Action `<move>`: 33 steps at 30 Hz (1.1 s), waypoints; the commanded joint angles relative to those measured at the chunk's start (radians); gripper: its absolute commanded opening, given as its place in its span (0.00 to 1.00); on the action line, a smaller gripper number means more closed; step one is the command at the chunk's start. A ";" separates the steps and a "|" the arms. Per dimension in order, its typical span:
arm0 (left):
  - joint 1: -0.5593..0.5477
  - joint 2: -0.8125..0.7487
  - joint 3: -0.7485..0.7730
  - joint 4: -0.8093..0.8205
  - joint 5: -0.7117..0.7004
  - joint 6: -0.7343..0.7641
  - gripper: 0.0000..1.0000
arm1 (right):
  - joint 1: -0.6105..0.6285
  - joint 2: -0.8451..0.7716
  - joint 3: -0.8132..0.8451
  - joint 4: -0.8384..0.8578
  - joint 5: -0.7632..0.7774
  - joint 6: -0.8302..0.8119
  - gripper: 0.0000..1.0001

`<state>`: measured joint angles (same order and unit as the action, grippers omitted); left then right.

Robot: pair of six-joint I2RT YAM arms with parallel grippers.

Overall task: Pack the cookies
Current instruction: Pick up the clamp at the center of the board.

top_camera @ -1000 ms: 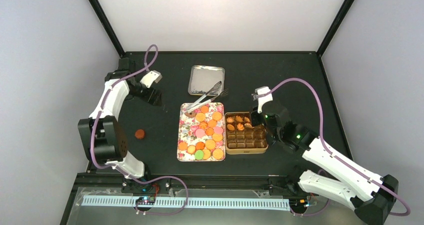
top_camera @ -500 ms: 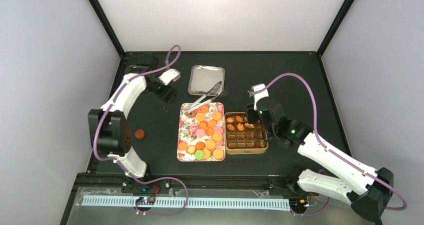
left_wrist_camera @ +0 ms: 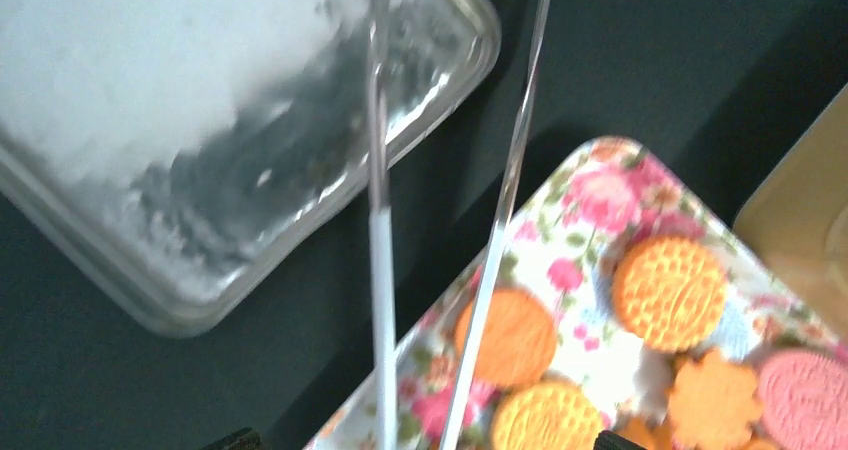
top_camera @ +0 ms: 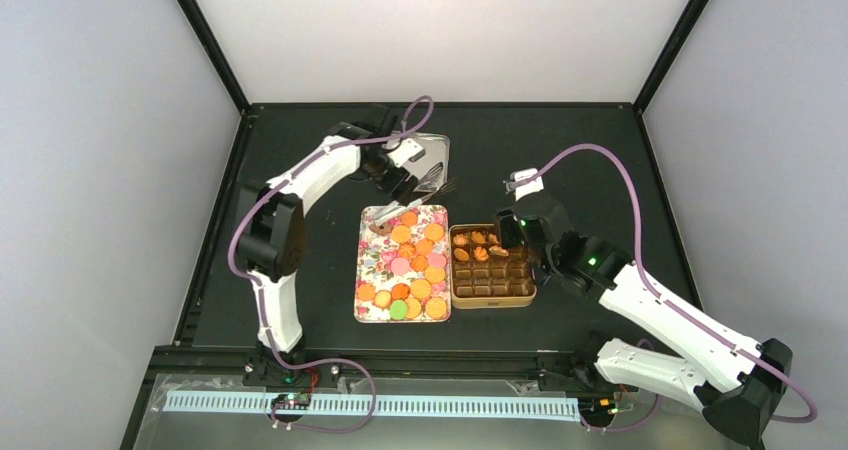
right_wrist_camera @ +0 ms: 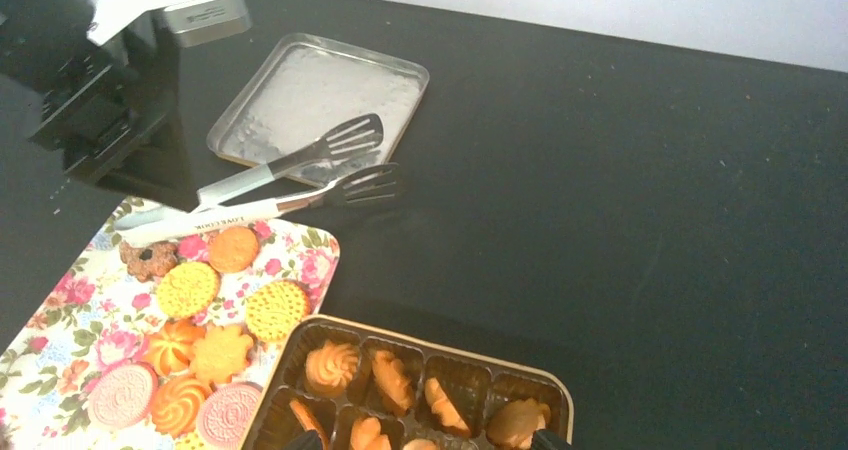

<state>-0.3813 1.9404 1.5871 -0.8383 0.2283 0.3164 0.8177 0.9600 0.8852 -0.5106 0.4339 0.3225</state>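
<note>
Lying tongs (right_wrist_camera: 230, 215), arms parted, handles by cookies (right_wrist_camera: 233, 249) on floral tray (right_wrist_camera: 60, 300), one tip on silver tray (right_wrist_camera: 310, 90)

Orange cookies (top_camera: 434, 232), pink floral tray (top_camera: 371, 257)

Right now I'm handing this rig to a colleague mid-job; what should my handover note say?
Left gripper: open, over the tongs, nothing held.
Right gripper: open, empty, above the tin.
Cookies: most on the floral tray; a few fill the tin's far compartments.
Done: those few packed.
Left: move the rest into the tin's empty compartments.
</note>
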 commanded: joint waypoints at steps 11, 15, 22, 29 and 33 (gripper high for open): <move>-0.039 0.203 0.198 0.035 -0.042 -0.054 0.69 | -0.001 -0.023 0.033 -0.069 0.015 0.073 0.52; -0.038 0.237 0.230 0.029 -0.072 -0.048 0.58 | -0.001 -0.030 0.019 -0.071 0.006 0.070 0.50; -0.037 0.262 0.209 0.020 -0.087 -0.027 0.40 | 0.000 -0.052 -0.009 -0.058 -0.003 0.067 0.49; -0.037 0.260 0.148 0.024 -0.091 0.005 0.25 | 0.000 -0.074 -0.028 -0.031 -0.007 0.037 0.48; -0.037 0.250 0.107 0.026 -0.086 0.020 0.21 | -0.001 -0.072 -0.020 -0.016 -0.014 -0.007 0.47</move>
<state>-0.4202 2.1811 1.7233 -0.8135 0.1524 0.3111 0.8177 0.9001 0.8661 -0.5594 0.4301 0.3622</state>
